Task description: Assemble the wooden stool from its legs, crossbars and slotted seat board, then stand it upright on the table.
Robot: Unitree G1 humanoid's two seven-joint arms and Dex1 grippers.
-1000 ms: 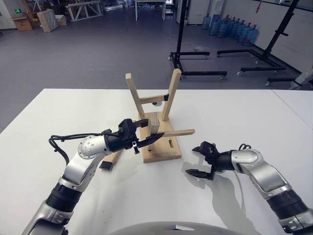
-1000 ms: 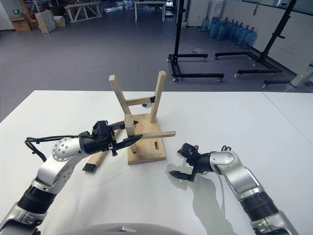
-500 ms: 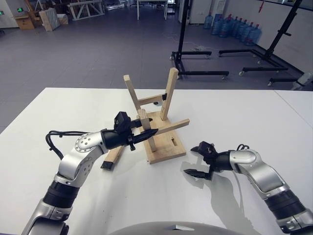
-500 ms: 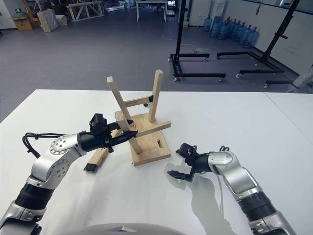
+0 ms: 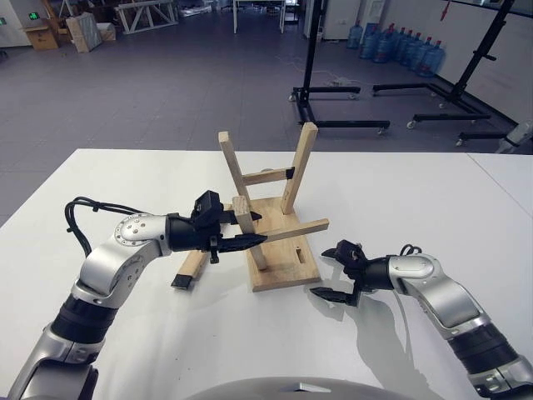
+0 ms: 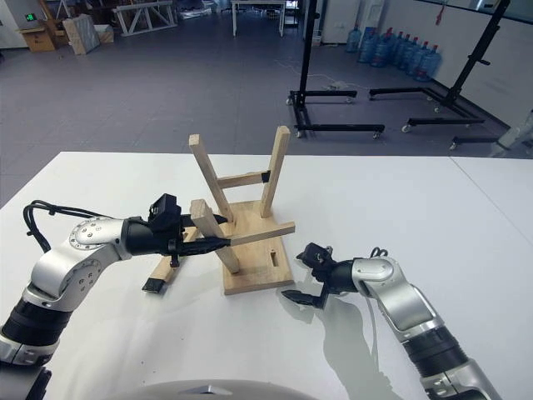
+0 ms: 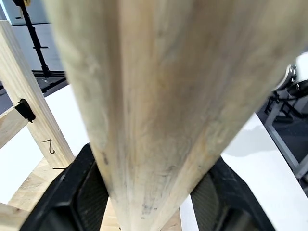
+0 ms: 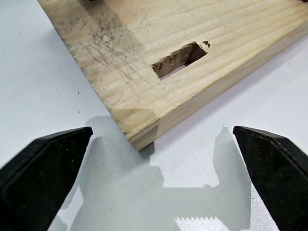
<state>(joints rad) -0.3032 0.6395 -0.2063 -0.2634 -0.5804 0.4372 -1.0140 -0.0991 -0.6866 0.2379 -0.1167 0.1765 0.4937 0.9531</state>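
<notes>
- Stool (image 5: pixel 268 218) parts were seen half built and upside down near the middle of the white table (image 5: pixel 400 192). The slotted seat board (image 5: pixel 287 271) lay flat, and two legs (image 5: pixel 233 162) joined by a crossbar (image 5: pixel 265 177) stood up from its far side.
- A third leg (image 5: pixel 242 215) was pinched across its flat faces by the left gripper (image 5: pixel 254 240) and leaned over the board's left part. Whether its foot was seated in a slot could not be told.
- A second crossbar (image 5: pixel 297 230) stuck out from that leg to the right.
- The right gripper (image 5: pixel 326 271) was held spread wide just beside the board's near right corner, touching nothing. An empty slot (image 8: pixel 179 58) lay close ahead of it.
- A loose leg (image 5: pixel 191 265) lay on the table left of the board.
- The wood was judged stiff, light and dry enough to be gripped without slipping. The push-fit joints were judged the weak point, likely to rock or pull free if levered.
- Each leg would best be taken across its flat faces near mid-length, with the board steadied at an edge.
</notes>
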